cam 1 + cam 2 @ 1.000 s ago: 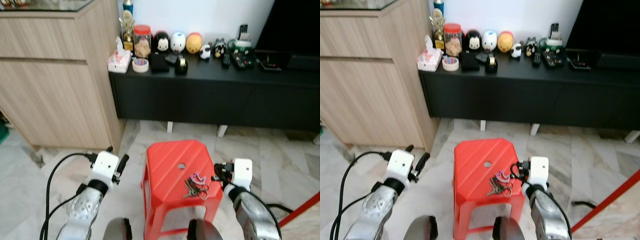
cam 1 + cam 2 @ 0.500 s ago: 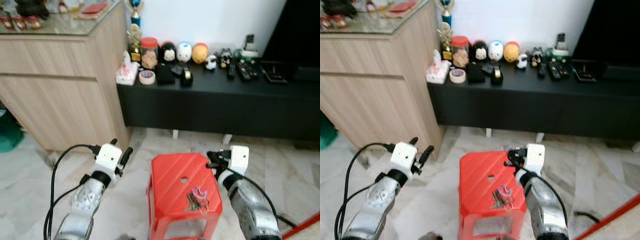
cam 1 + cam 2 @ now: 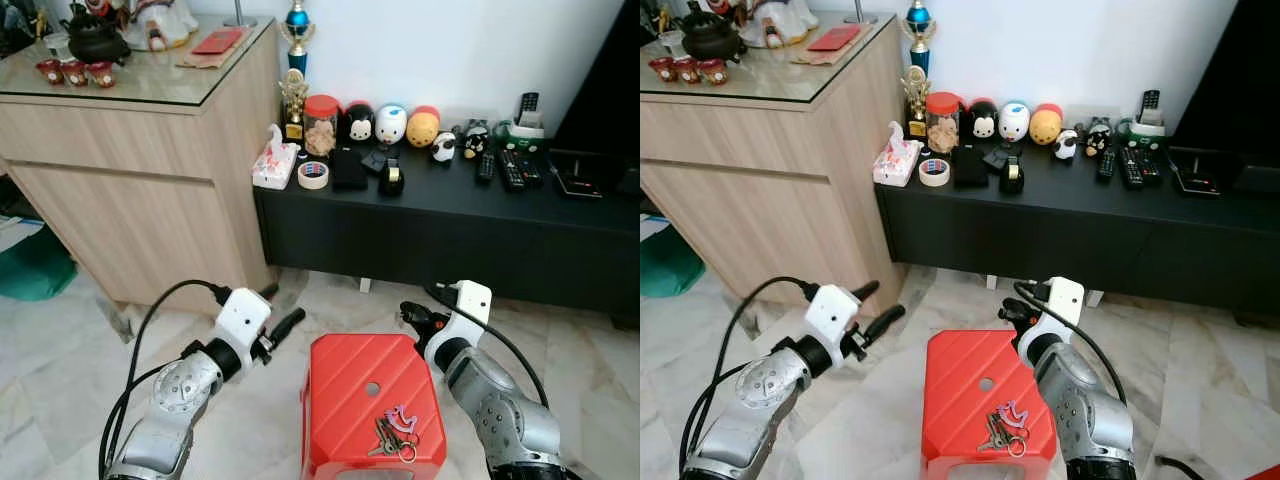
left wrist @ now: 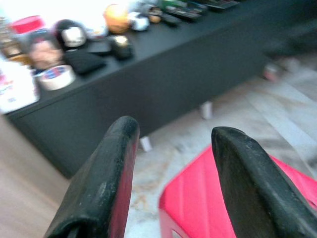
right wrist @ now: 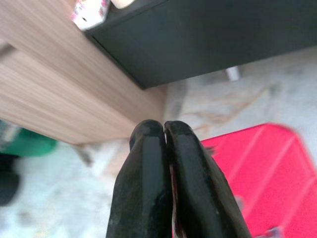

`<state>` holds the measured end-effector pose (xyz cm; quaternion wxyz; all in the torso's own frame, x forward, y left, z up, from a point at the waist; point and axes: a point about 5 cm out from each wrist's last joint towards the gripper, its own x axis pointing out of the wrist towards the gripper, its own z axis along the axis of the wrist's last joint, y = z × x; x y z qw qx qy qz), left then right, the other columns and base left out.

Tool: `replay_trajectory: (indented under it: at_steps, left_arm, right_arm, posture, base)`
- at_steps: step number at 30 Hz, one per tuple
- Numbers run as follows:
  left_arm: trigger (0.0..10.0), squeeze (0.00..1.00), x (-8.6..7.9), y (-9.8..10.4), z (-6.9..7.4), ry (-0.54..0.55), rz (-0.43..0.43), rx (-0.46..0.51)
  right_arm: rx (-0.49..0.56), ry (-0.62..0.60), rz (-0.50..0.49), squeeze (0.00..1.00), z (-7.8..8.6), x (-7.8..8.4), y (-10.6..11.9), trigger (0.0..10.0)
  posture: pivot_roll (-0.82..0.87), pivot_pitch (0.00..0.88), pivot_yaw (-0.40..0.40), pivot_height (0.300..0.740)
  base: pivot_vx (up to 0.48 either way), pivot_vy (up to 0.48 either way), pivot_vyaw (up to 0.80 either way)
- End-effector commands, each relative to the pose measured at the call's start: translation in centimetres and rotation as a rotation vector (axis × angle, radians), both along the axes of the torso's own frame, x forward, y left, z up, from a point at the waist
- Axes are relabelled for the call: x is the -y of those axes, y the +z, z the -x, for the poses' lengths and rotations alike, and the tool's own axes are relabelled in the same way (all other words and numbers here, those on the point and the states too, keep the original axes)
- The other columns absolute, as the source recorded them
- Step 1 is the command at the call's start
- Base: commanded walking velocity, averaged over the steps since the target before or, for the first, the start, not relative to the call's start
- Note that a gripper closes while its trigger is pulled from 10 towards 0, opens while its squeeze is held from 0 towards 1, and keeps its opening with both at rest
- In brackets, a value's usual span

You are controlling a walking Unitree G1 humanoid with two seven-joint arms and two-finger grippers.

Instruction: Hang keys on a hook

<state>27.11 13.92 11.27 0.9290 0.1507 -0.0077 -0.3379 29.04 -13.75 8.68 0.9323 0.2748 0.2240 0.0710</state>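
Two silver arms here, metal shells with a dull shine and small round holes pitted into the left forearm. Each wrist carries a boxy white camera block. A thick black cable loops out from behind the left arm and plugs in at the white block; a thinner black one curls along the right arm. Left gripper, long matte black fingers with rounded, slightly scuffed tips. Right gripper, same black finish
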Motion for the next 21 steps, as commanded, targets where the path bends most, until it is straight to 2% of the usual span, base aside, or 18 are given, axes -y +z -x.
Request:
replay_trajectory:
  at_steps: [1,3,7,13,15,17,20,21]
  left_arm:
    - [10.0,0.00,0.5,0.4,0.3,-0.055,0.001,-0.015]
    - [10.0,0.00,1.0,0.5,0.5,-0.114,-0.012,-0.049]
    - [10.0,0.00,1.4,0.4,0.4,-0.155,-0.009,-0.077]
    - [10.0,0.00,2.1,0.8,0.3,-0.226,-0.031,-0.102]
    - [10.0,0.00,2.5,1.3,0.3,-0.289,-0.061,-0.099]
    - [10.0,0.00,2.5,1.4,0.2,-0.290,-0.064,-0.098]
    - [10.0,0.00,2.4,1.4,0.2,-0.275,-0.059,-0.100]
    - [10.0,0.00,2.1,1.1,0.0,-0.243,-0.051,-0.098]
  right_arm:
    - [0.040,-0.001,-0.041,0.00,-0.4,-0.3,1.7,10.0]
    - [0.044,0.003,-0.118,0.00,-0.5,-1.0,2.9,10.0]
    - [0.026,0.002,-0.267,0.00,-0.5,-2.0,3.8,10.0]
    - [0.006,0.093,-0.196,0.00,0.2,-2.6,4.0,10.0]
    - [0.004,0.219,-0.130,0.00,0.8,-3.4,4.4,10.0]
    - [0.012,0.253,-0.101,0.00,0.9,-3.5,4.5,10.0]
    - [0.021,0.246,-0.067,0.00,0.8,-3.1,4.3,10.0]
    - [0.028,0.210,-0.045,0.00,0.5,-2.3,3.9,10.0]
  posture:
    - [0.03,0.000,-0.031,0.740]
    - [0.03,0.000,-0.031,0.740]
    - [0.03,0.000,-0.033,0.740]
    - [0.02,0.000,-0.035,0.740]
    - [0.02,0.000,-0.037,0.740]
    - [0.02,0.000,-0.038,0.740]
    - [0.02,0.000,-0.038,0.740]
    - [0.02,0.000,-0.038,0.740]
  base:
    - [0.000,0.000,0.00]
    - [0.000,0.000,0.00]
    - [0.000,0.000,0.00]
    - [0.000,0.000,0.00]
    - [0.000,0.000,0.00]
    - [0.000,0.000,0.00]
    - [0.000,0.000,0.00]
    - [0.000,0.000,0.00]
